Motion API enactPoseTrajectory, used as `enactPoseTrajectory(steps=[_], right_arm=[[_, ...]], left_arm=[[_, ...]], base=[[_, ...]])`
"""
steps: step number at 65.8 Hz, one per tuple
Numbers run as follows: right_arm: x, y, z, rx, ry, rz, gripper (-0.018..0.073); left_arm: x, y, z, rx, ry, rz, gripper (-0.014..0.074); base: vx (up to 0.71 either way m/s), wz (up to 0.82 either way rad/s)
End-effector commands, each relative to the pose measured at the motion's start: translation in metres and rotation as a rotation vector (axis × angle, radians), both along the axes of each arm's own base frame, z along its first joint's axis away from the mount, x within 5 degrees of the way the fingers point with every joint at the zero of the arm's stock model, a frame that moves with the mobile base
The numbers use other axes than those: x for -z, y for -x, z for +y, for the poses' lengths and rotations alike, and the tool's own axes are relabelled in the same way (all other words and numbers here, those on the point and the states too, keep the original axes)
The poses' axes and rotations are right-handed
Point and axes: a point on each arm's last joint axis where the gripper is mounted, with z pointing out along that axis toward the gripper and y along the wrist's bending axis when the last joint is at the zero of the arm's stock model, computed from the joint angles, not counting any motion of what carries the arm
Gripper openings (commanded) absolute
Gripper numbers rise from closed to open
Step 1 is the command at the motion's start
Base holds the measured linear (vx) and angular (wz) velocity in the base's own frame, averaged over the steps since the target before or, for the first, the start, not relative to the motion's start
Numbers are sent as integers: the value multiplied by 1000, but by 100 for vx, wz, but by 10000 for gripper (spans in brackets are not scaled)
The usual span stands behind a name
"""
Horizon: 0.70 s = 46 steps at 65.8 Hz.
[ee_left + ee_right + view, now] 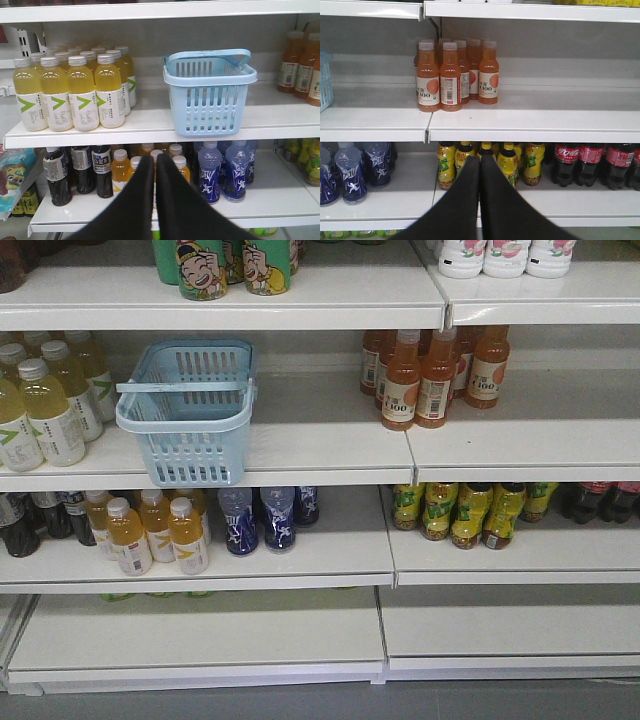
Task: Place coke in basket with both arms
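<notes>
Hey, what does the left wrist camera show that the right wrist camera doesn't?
Only the left wrist view shows the yellow drinks with white labels, the dark bottles with grey labels, the whole basket and the shut left fingers. Only the right wrist view shows the cola bottles with red labels and the shut right fingers. Both show the orange bottles, the blue bottles and at least an edge of the basket.
</notes>
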Motion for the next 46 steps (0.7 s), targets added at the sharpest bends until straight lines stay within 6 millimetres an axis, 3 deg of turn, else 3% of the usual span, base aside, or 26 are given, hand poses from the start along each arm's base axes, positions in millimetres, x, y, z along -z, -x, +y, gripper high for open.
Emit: enactPoseTrajectory(steps=[1, 46], right_arm=[[-5, 0, -1, 9, 11, -79, -10], [-5, 0, -1, 9, 11, -79, -10]], left_arm=[[-19, 3, -1, 9, -1, -130, -6], [-19, 3, -1, 9, -1, -130, -6]], base=[[7, 0], [5, 0]])
